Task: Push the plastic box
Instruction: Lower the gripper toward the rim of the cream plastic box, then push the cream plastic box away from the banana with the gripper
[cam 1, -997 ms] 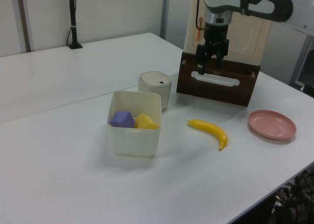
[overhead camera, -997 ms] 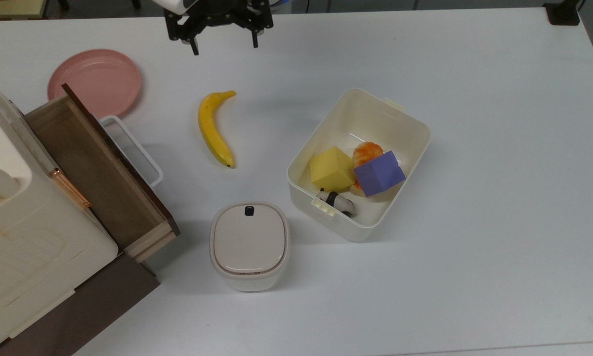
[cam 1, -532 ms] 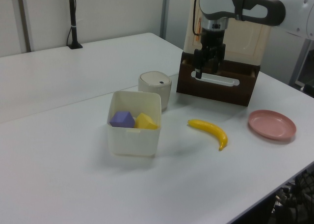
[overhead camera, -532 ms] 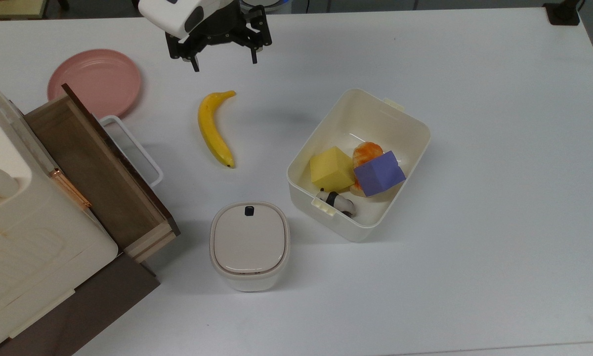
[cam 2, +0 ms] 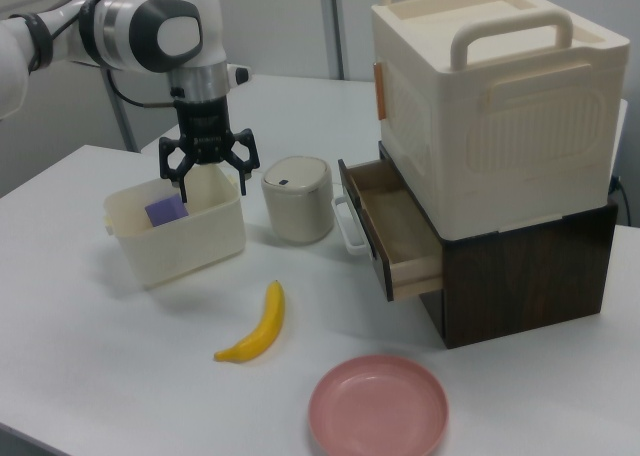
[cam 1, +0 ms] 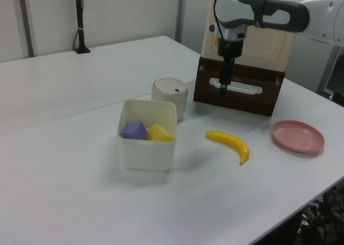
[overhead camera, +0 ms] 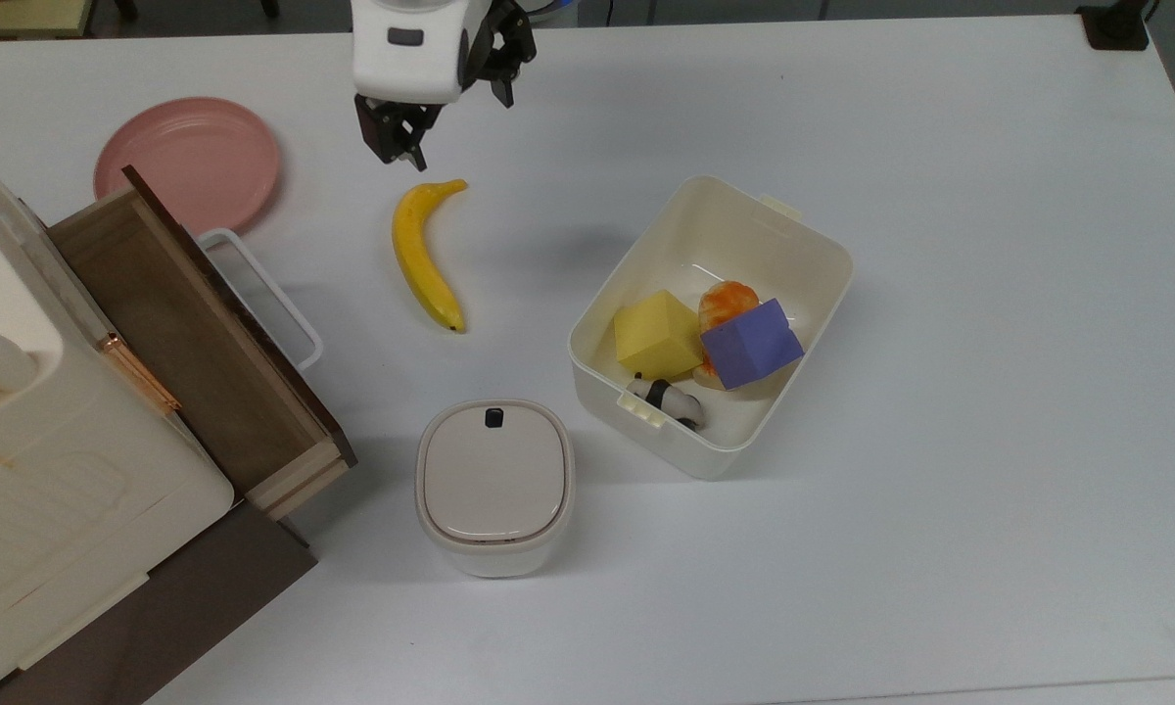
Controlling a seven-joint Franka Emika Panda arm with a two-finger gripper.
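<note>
— Where is the plastic box (overhead camera: 811, 257)?
— On the white worktop (overhead camera: 989, 392), toward the top view's right, well apart from the pincer (cam 2: 210, 185).
— And the pincer?
— It hangs above the banana's (overhead camera: 421, 257) tip, fingers spread wide, holding nothing.

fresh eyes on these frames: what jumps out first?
The cream plastic box mid-table, holding a yellow block, a purple block and an orange item. Next, the yellow banana lying to the top view's left of it, with the open gripper hanging in the air above the table. Then the big cream cabinet with its drawer pulled open.
</note>
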